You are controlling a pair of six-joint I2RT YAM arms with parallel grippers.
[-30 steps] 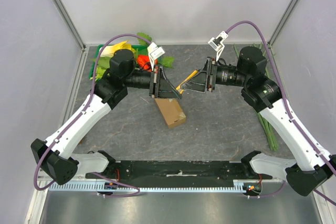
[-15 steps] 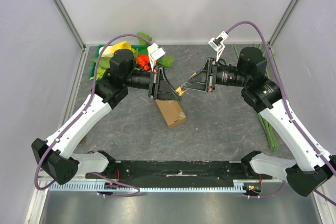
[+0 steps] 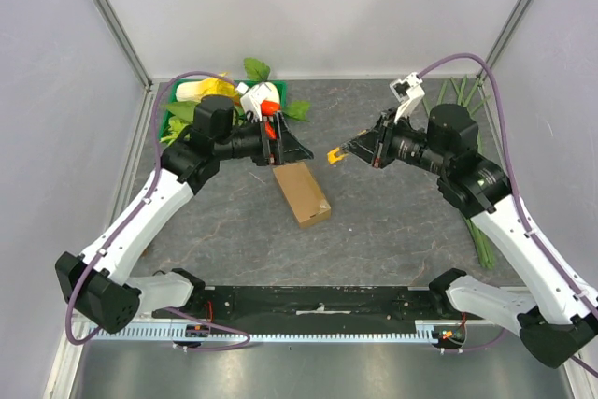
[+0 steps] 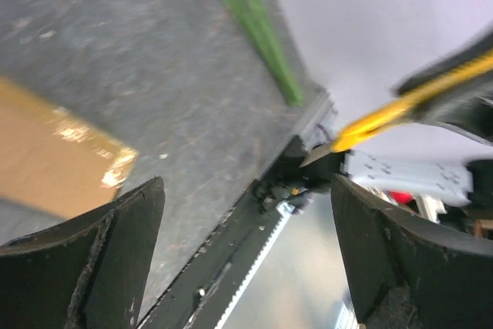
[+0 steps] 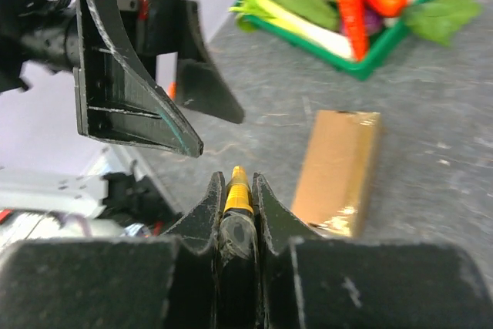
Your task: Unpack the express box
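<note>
Box (image 3: 301, 193) = brown cardboard, lying flat approx centre of surface (image 3: 392, 221), long axis running 11 to 5 o'clock. Top looks closed, w/ shiny tape across it.

Left gripper (image 3: 297, 149) hangs just at 12 o'clock of box's far end, raised off it. Its jaws are spread wide w/ nothing between them.

Right gripper (image 3: 353, 149) is at approx 2 o'clock of box, jaws clenched on a yellow knife (image 3: 334, 154). Knife tip points toward 9 o'clock, i.e. at left gripper, w/ a small gap between the two. Knife is up in the air, not touching box.

Green tray (image 5: 356, 68) w/ veg (image 5: 350, 1) sits at surface's 10 o'clock corner, beyond left arm. Green stalks (image 3: 481, 242) lie along 3 o'clock edge, partly under right arm.
</note>
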